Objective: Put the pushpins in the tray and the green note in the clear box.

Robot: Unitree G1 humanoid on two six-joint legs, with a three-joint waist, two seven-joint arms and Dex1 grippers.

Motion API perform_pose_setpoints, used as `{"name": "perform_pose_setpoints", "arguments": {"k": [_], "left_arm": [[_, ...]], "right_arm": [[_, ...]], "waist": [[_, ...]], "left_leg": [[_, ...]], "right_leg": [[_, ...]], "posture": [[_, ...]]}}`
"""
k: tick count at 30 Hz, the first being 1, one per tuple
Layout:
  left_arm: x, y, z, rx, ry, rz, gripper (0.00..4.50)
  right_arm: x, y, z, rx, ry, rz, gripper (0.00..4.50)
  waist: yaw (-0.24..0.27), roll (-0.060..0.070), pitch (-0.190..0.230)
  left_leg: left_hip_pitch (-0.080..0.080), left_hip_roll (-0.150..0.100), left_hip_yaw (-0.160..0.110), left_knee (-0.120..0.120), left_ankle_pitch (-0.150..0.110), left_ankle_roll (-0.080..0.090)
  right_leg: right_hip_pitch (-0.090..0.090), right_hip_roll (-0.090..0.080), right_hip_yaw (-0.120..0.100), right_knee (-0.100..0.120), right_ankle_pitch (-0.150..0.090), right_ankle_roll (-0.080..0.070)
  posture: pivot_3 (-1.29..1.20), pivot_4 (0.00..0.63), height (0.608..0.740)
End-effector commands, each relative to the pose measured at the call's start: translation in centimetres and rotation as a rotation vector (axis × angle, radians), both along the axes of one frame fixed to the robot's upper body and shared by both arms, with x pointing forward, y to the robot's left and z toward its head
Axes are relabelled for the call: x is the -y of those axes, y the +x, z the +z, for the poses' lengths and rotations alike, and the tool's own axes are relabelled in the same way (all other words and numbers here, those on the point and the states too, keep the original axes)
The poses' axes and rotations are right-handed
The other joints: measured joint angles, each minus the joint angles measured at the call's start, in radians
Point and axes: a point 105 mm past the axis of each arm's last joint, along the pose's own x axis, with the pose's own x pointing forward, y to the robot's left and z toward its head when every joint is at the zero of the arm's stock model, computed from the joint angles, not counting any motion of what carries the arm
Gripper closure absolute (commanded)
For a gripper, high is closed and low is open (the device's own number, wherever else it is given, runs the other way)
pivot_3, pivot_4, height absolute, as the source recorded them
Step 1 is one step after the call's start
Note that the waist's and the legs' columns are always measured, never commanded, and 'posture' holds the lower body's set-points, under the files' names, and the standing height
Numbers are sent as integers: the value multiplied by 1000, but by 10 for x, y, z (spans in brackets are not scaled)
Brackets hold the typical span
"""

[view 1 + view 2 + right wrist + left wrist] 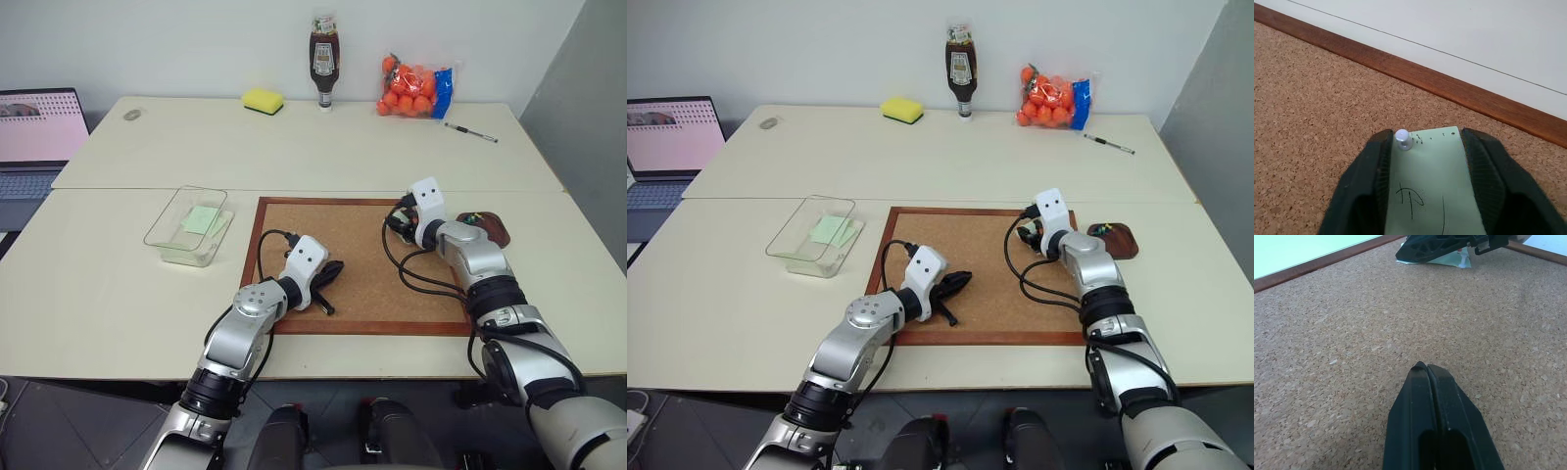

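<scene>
Both grippers worked over the cork board (362,264).
Nearest, the left gripper (1426,369) rested on the cork, fingers pressed together. Farther on, the right gripper (1425,142) stood parted around a green note (1432,181) pinned by a pale pushpin (1402,138); the tray (1114,238) lay beside, and another green slip lay in the clear box (168,227).

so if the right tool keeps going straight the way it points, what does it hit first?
Probably the pushpin pinning the green note that lies between its fingers. Past that comes bare cork, then the cork board's wooden frame. The tool's height above the cork is unclear.
</scene>
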Motion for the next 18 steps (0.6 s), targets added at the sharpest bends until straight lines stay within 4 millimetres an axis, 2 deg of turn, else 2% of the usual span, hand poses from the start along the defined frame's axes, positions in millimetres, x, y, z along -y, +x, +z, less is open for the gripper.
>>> {"name": "perform_pose_setpoints", "arguments": {"k": [1,7,18], "left_arm": [[-2,-2,-1,2,14,3,4500],[-3,-2,-2,1,14,3,4500],[-1,-4,-3,-7,11,1,4500]], "right_arm": [[2,5,14,36,25,-12,3258],[1,4,14,37,31,-8,4466],[0,0,30,91,76,-12,4494]], "waist": [[0,0,0],[1,0,0],[1,0,0]], "left_leg": [[0,0,0,0,0,0],[0,0,0,0,0,0],[0,0,0,0,0,0]], "right_leg": [[0,0,0,0,0,0],[0,0,0,0,0,0],[0,0,0,0,0,0]], "posture": [[0,150,740],[0,150,740],[0,150,740]]}}
